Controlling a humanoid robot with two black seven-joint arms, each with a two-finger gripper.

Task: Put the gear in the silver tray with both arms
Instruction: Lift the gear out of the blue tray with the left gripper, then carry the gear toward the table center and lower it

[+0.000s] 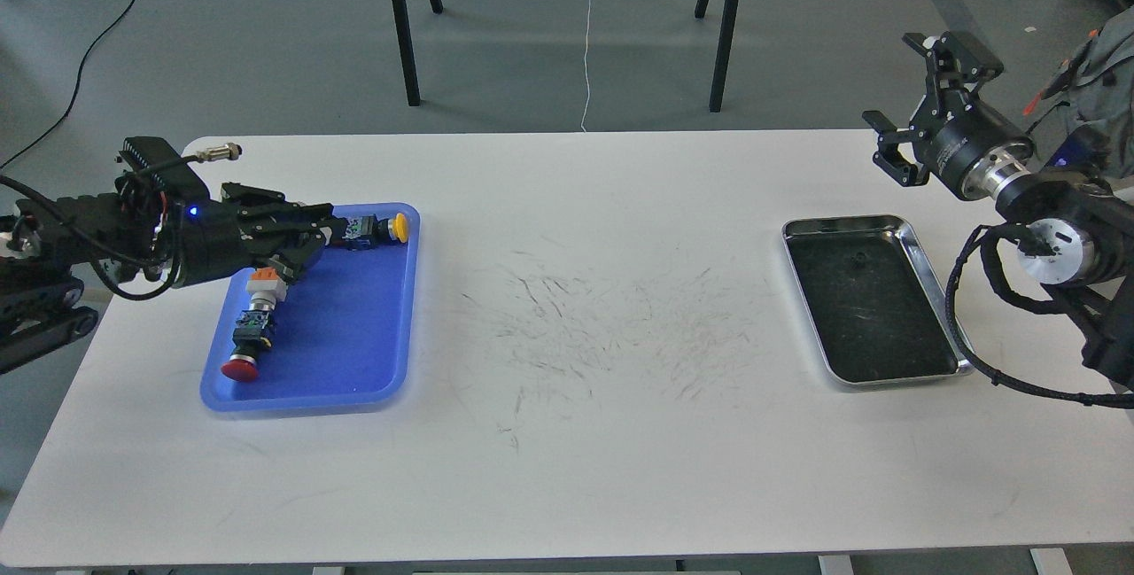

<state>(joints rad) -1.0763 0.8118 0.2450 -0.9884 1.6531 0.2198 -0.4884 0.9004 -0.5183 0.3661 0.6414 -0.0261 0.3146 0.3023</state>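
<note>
The silver tray (870, 309) lies empty at the right of the white table. Push-button parts lie in a blue plastic tray (354, 327) at the left: a red-capped one (245, 338) near the front left and a yellow-capped one (383, 228) at the back. My left gripper (319, 245) hovers over the back left of the blue tray with its fingers apart. It hides the parts beneath it, and I cannot tell whether it touches any. My right gripper (912, 105) is open and empty, raised behind the silver tray's far right corner.
The table's middle (602, 327) bears only scratch marks. Black stand legs (403, 34) and cables are on the floor beyond the far edge. My right arm's cable loop (961, 291) hangs beside the silver tray's right rim.
</note>
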